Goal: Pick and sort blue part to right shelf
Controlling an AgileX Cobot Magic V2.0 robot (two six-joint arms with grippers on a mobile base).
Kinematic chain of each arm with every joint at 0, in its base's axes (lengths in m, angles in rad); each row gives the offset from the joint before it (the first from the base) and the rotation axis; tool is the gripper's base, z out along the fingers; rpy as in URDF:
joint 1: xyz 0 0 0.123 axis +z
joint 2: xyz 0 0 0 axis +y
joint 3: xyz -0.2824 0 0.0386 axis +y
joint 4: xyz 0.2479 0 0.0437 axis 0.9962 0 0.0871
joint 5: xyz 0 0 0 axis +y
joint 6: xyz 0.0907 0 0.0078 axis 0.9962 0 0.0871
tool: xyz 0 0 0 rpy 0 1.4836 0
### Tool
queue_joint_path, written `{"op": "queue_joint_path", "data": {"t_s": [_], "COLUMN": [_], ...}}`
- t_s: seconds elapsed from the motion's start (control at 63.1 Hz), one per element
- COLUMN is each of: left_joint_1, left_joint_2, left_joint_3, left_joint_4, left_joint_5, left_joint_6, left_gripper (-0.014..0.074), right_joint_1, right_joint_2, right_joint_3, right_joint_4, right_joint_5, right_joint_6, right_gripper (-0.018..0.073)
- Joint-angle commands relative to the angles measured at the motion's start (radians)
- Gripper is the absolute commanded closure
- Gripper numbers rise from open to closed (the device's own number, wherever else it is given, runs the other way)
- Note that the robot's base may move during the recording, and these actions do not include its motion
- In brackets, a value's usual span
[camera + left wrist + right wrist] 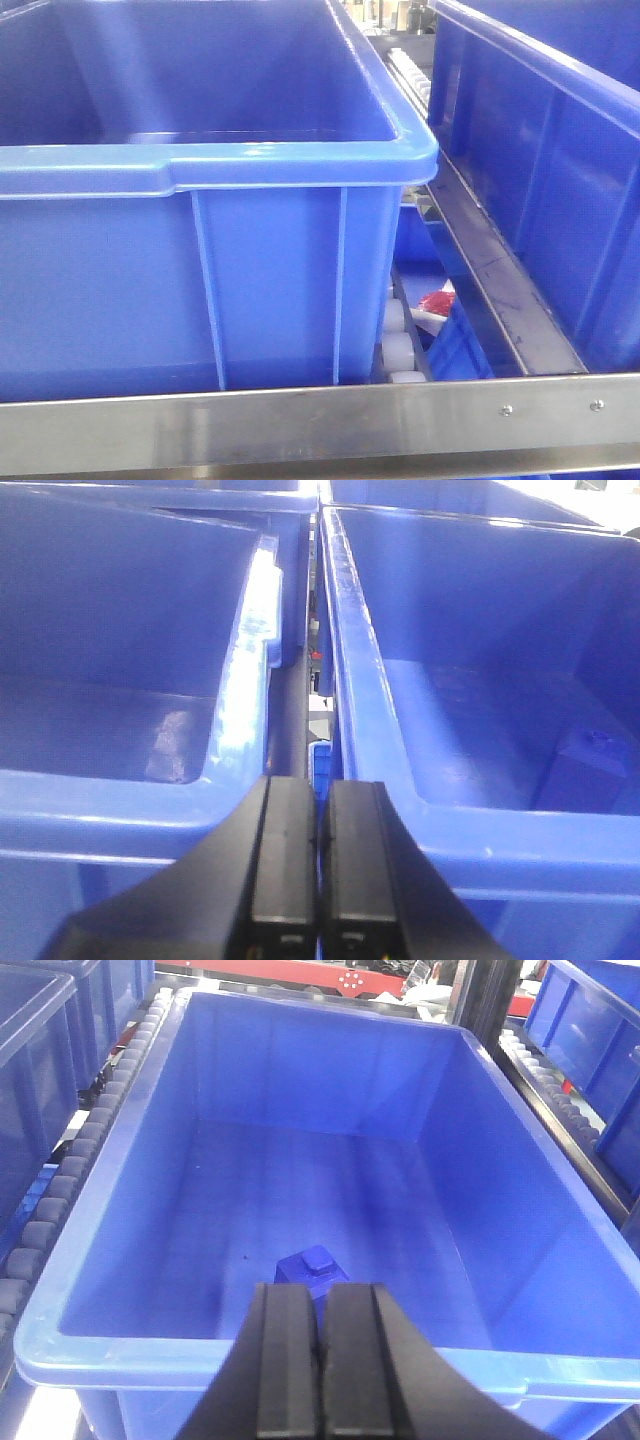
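Stainless steel is running as a bright rail (pixel 320 420) across the bottom of the front view, two small screws (pixel 507 409) showing near its right end, and behind it white rollers (pixel 400 352) are lining a conveyor track that is carrying the bins in place of any flat counter. Behind the shelving in the right wrist view, a red frame (pixel 300 972) and some clutter are showing, too blurred to name. Two blue bins are filling the front view: a large bin (pixel 215 160) at centre-left, its interior showing nothing from this angle, and a second bin (pixel 560 150) at the right, with a dark metal divider rail (pixel 500 280) lying between them; a small red-and-white object (pixel 436 302) is sitting low in that gap, and I cannot tell what it is. In the left wrist view, the left gripper (pixel 318 880) is hovering over the gap between two bins, its black jaws pressed together with nothing between them; the left-hand bin (pixel 110 700) is showing a bare floor, and the right-hand bin (pixel 480 730) is holding a dark blue block (pixel 590 770) in its near right corner. In the right wrist view, the right gripper (pixel 318 1370) is hanging above the near rim of an open bin (pixel 560 1270), jaws likewise pressed together and holding nothing; one blue part (pixel 312 1268) is lying on that bin's floor, just beyond the fingertips and apart from them.
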Motion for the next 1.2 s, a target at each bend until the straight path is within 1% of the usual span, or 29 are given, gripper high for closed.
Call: {"op": "queue_joint_path", "data": {"t_s": [0.0,0.523,0.587,0.824,0.904,0.92,0.967,1.189], "left_joint_1": [0.000,0.000,0.000,0.000,0.000,0.000,0.000,0.000], "left_joint_2": [-0.022,-0.022,-0.022,-0.022,-0.022,-0.022,-0.022,-0.019], "left_joint_3": [0.023,0.023,0.023,0.023,0.023,0.023,0.023,0.023], "left_joint_4": [-0.009,-0.009,-0.009,-0.009,-0.009,-0.009,-0.009,-0.009], "left_joint_5": [-0.098,-0.098,-0.098,-0.098,-0.098,-0.098,-0.098,-0.098], "left_joint_6": [0.001,0.001,0.001,0.001,0.001,0.001,0.001,0.001], "left_gripper": [0.0473,0.0473,0.0473,0.0473,0.0473,0.0473,0.0473,0.0473], "right_joint_1": [-0.006,-0.006,-0.006,-0.006,-0.006,-0.006,-0.007,-0.007], "right_joint_2": [0.014,0.014,0.014,-0.032,-0.085,-0.097,-0.112,-0.110], "right_joint_3": [-0.024,-0.004,0.036,0.372,0.462,0.468,0.461,0.461], "right_joint_4": [-0.001,-0.001,0.020,0.153,0.182,0.185,0.185,0.183], "right_joint_5": [-0.088,-0.097,-0.143,-0.533,-0.610,-0.615,-0.566,-0.560], "right_joint_6": [-0.008,-0.008,-0.003,0.000,0.000,0.000,0.000,0.000], "right_gripper": [0.0501,0.0501,0.0501,0.0501,0.0501,0.0501,0.0501,0.0501]}}
